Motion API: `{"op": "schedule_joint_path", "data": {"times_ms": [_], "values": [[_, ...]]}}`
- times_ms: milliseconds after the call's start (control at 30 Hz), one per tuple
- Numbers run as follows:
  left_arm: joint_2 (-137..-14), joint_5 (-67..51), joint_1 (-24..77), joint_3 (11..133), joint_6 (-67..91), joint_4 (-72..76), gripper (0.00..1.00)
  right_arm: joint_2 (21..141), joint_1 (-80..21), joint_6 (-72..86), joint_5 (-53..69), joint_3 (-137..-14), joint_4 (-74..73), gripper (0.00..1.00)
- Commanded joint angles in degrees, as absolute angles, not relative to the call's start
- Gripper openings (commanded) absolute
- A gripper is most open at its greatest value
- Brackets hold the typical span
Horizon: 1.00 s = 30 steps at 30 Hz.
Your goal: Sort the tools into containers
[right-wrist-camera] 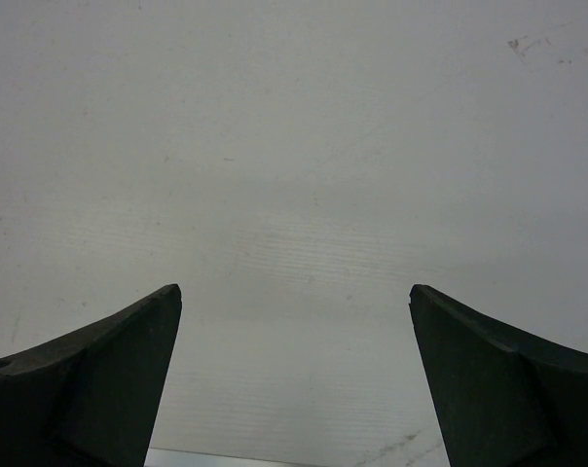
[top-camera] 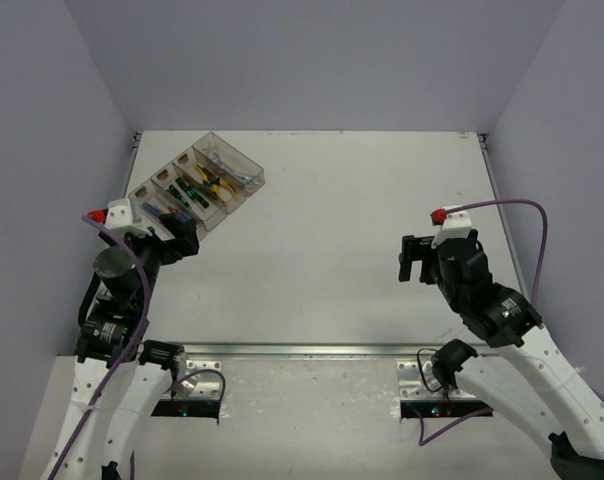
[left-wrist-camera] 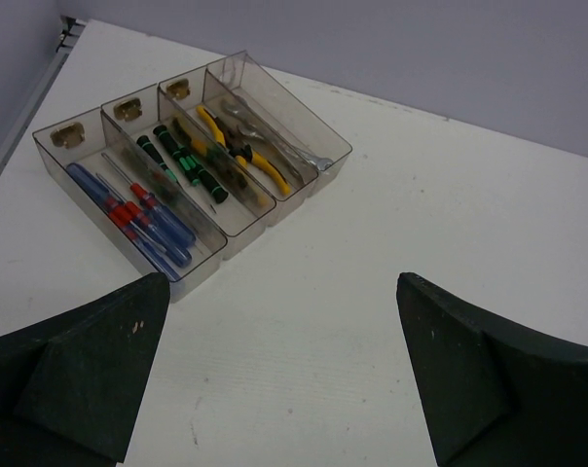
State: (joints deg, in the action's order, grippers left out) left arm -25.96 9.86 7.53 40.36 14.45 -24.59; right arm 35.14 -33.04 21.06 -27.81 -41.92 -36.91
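Note:
The row of four joined clear bins (top-camera: 240, 156) stands at the table's far left; it also shows in the left wrist view (left-wrist-camera: 70, 136). They hold red and blue screwdrivers (left-wrist-camera: 138, 214), green-black screwdrivers (left-wrist-camera: 182, 161), yellow-black pliers (left-wrist-camera: 240, 146) and silver wrenches (left-wrist-camera: 284, 146), one kind per bin. My left gripper (top-camera: 178, 236) is open and empty just near of the bins; in its wrist view (left-wrist-camera: 282, 287) the jaws stand wide over bare table. My right gripper (top-camera: 414, 260) is open and empty over the table's right half, as its wrist view (right-wrist-camera: 294, 292) shows.
White table (top-camera: 342, 230) with a metal rail along its near edge (top-camera: 312, 350). Lavender walls close in the left, back and right sides.

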Motion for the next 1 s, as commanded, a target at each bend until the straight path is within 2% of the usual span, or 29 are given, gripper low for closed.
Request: {"op": "schedule_joint_path", "data": {"times_ms": [0, 967], "values": [[-25.5, 8.7, 7.9, 40.4, 13.2, -22.0, 1.0, 34.3, -33.0, 21.9, -28.1, -45.3, -36.8, 0.99], [-24.3, 7.1, 7.9, 40.2, 13.4, -21.7, 1.0, 34.1, -33.0, 19.4, -27.7, -43.3, -32.8, 0.99]]}}
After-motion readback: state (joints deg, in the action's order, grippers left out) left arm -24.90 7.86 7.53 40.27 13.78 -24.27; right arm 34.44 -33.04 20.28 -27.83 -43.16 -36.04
